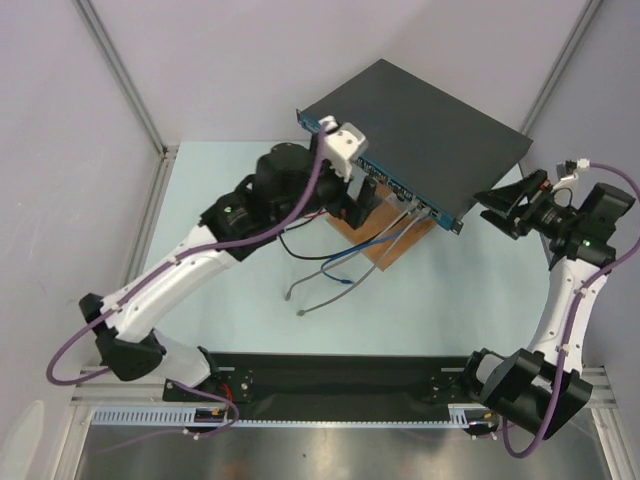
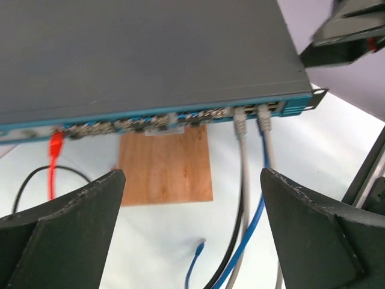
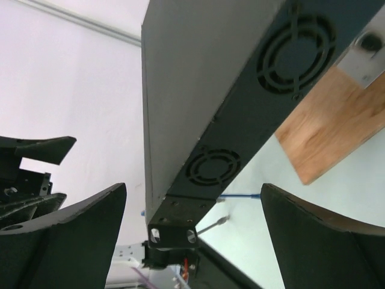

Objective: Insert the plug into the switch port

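The switch [image 1: 420, 125] is a flat black box, its blue front strip [image 2: 180, 117] propped on a wooden board [image 2: 165, 162]. A red plug [image 2: 55, 144] sits in a socket near the strip's left end. Two grey plugs [image 2: 240, 125] sit in sockets towards the right end. My left gripper [image 1: 360, 205] hovers just before the strip, open, its black fingers [image 2: 66, 235] wide apart with nothing between them. My right gripper [image 1: 497, 208] is open at the switch's right end. Its fingers [image 3: 72, 241] flank the vented side panel [image 3: 240, 138] without touching it.
A loose blue plug [image 2: 200, 244] lies on the pale table [image 1: 230, 200] below the board. Blue, black and grey cables [image 2: 249, 223] trail from the strip towards me. Loose grey cable ends [image 1: 300, 312] rest further forward. Frame posts and white walls stand at the sides.
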Tool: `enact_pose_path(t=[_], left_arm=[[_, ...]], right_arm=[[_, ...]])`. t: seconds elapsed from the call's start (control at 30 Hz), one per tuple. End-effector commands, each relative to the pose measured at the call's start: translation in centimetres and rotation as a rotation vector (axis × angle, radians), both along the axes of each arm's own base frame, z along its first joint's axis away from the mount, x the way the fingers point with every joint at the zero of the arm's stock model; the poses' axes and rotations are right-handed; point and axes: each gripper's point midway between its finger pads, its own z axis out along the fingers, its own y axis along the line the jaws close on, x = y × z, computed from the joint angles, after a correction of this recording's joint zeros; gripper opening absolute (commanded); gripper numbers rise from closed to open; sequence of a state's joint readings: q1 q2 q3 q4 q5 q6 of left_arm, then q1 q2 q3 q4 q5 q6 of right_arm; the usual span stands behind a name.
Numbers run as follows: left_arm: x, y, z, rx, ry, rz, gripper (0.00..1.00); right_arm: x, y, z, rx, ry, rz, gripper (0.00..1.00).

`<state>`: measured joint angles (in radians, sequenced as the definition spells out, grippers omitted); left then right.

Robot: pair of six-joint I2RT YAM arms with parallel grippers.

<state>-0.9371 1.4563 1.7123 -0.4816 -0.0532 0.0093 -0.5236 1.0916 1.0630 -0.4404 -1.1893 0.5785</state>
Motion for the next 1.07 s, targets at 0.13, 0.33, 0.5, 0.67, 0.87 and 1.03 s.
enact_pose_path(t=[0.13,0.33,0.5,0.67,0.87,1.03], left_arm=[[3.8,8.8,-0.4,-0.083,0.131,0.143,1.00],[8.4,20.1,-1.3,-0.183,0.202,0.480,1.00],[7.1,25.0,-4.3,-0.105,0.217,0.580,1.00],[4.2,27.2,-8.2,0.040,0.280,0.635,1.00],[2.8,29.0,-10.3,0.121,0.306,0.692,1.00],[2.2,28.9,-9.0,0.102,0.262,0.677,1.00]], right_arm=[[-1.7,-2.5,2.7,-0.226,-0.116,0.018,1.00],[-1.5,-3.8,3.5,-0.361,-0.100,0.005,1.00],[-0.9,-3.7,3.0,-0.440,-0.066,0.003,1.00],[-0.4,0.0,2.6,-0.546,-0.094,0.086,1.00],[-0.6,0.3,2.6,-0.581,-0.107,0.097,1.00],[-1.0,0.7,3.7,-0.629,-0.158,0.091,1.00]])
